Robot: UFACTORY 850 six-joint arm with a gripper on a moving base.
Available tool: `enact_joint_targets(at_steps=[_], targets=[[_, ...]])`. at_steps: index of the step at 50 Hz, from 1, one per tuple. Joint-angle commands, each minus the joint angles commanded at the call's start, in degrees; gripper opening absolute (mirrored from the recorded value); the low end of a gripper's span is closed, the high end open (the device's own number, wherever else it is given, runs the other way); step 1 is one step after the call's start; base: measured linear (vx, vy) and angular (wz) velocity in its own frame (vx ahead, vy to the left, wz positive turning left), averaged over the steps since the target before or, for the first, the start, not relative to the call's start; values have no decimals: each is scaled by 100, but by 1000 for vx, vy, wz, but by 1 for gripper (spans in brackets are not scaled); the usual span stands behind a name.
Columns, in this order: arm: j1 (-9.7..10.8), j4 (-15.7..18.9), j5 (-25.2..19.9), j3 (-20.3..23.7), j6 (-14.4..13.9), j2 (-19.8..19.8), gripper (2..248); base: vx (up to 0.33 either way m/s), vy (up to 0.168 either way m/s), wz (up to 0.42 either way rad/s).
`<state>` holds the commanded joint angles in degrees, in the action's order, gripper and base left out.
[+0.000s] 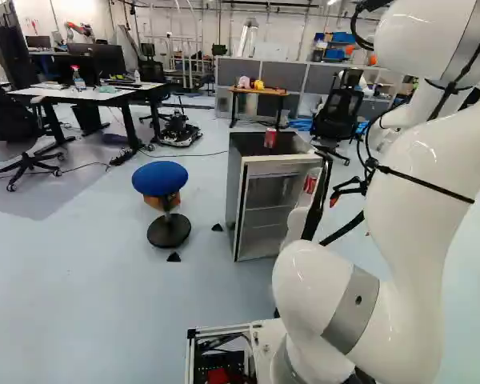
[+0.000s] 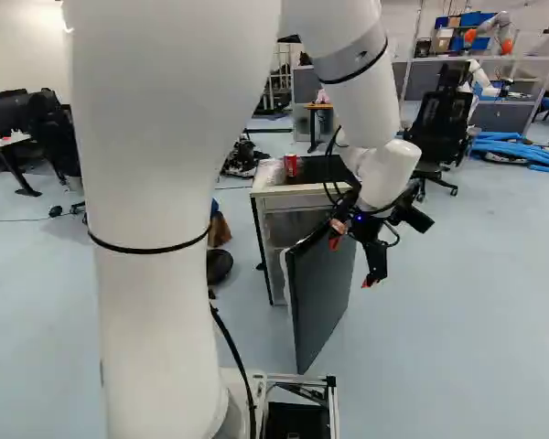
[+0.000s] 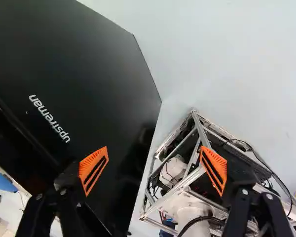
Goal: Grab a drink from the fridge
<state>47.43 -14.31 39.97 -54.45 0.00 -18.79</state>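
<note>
Red soda can (image 1: pixel 310 181) is showing at the inner side of the open fridge door (image 2: pixel 322 283), near its upper part, with its long axis running roughly upright; we are reading this as the drink wanted from the fridge (image 1: pixel 235 192). A 2nd red can (image 1: pixel 270 138) is standing upright on top of the cabinet, so we are treating it as the less likely target.

Our gripper (image 3: pixel 154 170) is holding nothing: its 2 orange pads (image 3: pixel 93 170) are standing wide apart. It is hanging on the outer side of the door, with the black outer face lying beside 1 finger and the base frame (image 3: pixel 202 132) showing ahead of it. Whether that finger is touching the panel, we are not able to tell.

The coming move is turning on this: the can is lying across the door from us, so the panel is blocking the straight way. We are judging that the door is already open enough for a reach, and that the next step is calling for lifting clear of the top edge or rounding the free edge, then turning to straddle the can's sides. Cutting the corner, we are risking pushing the door shut.
</note>
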Motion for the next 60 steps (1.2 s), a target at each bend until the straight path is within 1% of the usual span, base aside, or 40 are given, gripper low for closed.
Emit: enact_joint_targets(at_steps=[20, 36, 46, 60], targets=[[-333, 8, -450, 403, 0, 292, 247, 0, 0, 0], [-620, 123, -870, 714, 0, 527, 247, 0, 0, 0], [-806, 268, -1170, 903, 0, 676, 247, 0, 0, 0], [-1079, 621, -1602, 1167, 0, 890, 247, 0, 0, 0]])
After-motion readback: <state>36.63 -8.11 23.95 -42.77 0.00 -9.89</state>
